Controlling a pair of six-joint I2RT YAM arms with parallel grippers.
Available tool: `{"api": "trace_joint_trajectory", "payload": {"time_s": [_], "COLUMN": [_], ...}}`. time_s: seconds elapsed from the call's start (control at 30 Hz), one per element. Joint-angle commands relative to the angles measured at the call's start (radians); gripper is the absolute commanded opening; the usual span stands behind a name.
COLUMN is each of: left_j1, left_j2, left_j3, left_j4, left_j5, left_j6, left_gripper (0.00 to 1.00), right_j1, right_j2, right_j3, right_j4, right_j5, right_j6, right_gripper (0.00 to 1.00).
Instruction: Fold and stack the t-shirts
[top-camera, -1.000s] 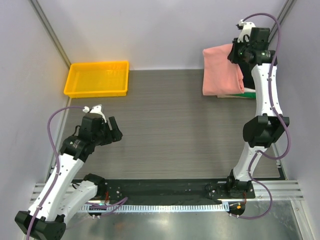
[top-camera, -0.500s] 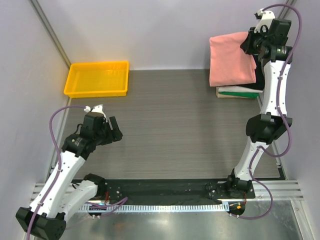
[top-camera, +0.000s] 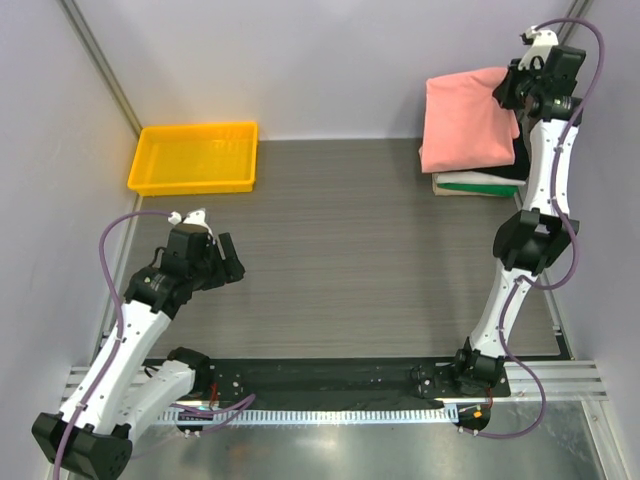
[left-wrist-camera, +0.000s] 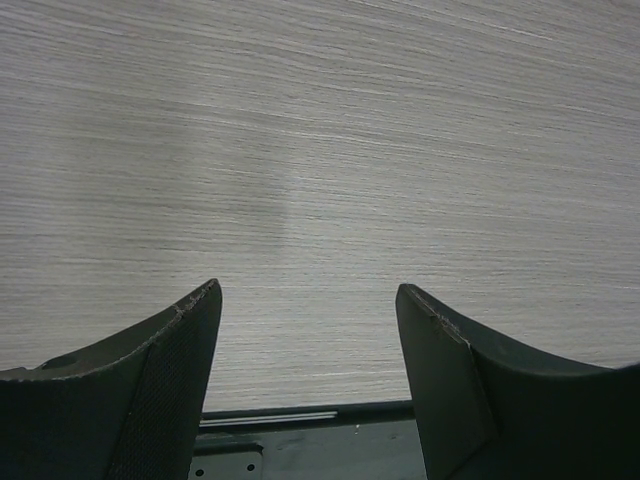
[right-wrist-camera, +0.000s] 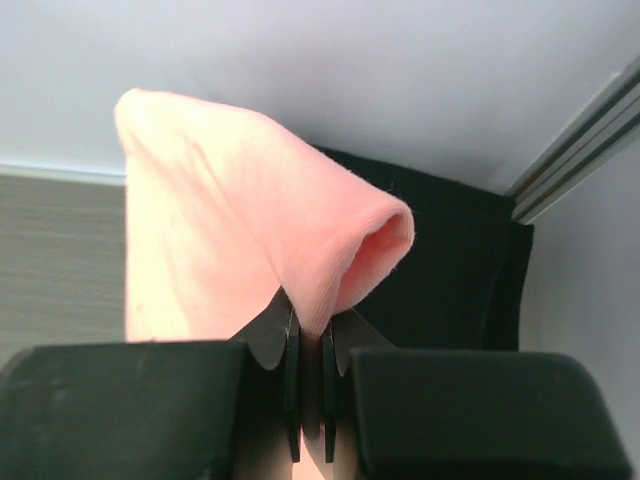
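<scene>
Two white-shelled arms (top-camera: 120, 345), black joints (top-camera: 530, 245), looping purple cables (top-camera: 102, 252), matte black wedge-shaped pincer fingers (left-wrist-camera: 150, 390).

So the pink t-shirt (top-camera: 465, 120) is a soft salmon color, folded up into a rough rectangle. It's hanging in the air at the far right corner of the counter, with one folded edge pinched tight in the right jaws. From the right wrist view (right-wrist-camera: 250, 220) the fold bulges open like a little loop just above the pinch, and the rest drapes off to the left. Right under it sits the folded pile: a black shirt (right-wrist-camera: 450, 260) on top, with a white shirt (top-camera: 470, 178) and a green shirt (top-camera: 478, 187) peeking out at the near edge.
</scene>
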Motion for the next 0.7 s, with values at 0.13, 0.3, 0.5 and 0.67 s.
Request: {"api": "trace_joint_trajectory", "payload": {"time_s": [0.13, 0.3, 0.5, 0.67], "left_j1": [0.000, 0.000, -0.001, -0.001], "left_j2": [0.011, 0.023, 0.031, 0.036], "left_j3": [0.009, 0.009, 0.011, 0.011], "left_j4": [0.024, 0.022, 0.019, 0.016], "left_j5": [-0.021, -0.029, -0.035, -0.043], "left_j6": [0.001, -0.001, -0.002, -0.005], "left_gripper": [0.71, 0.71, 0.71, 0.71], "right_j1": [-0.036, -0.047, -0.048, -0.048], "right_j2": [0.099, 0.182, 0.259, 0.331], "right_j3": [0.064, 0.068, 0.061, 0.067], "right_j4": [0.273, 0.371, 0.512, 0.608], "right_j5": [0.049, 0.116, 0.196, 0.230], "right_j6": [0.027, 0.037, 0.028, 0.030], "right_gripper": [0.01, 0.01, 0.01, 0.01]}}
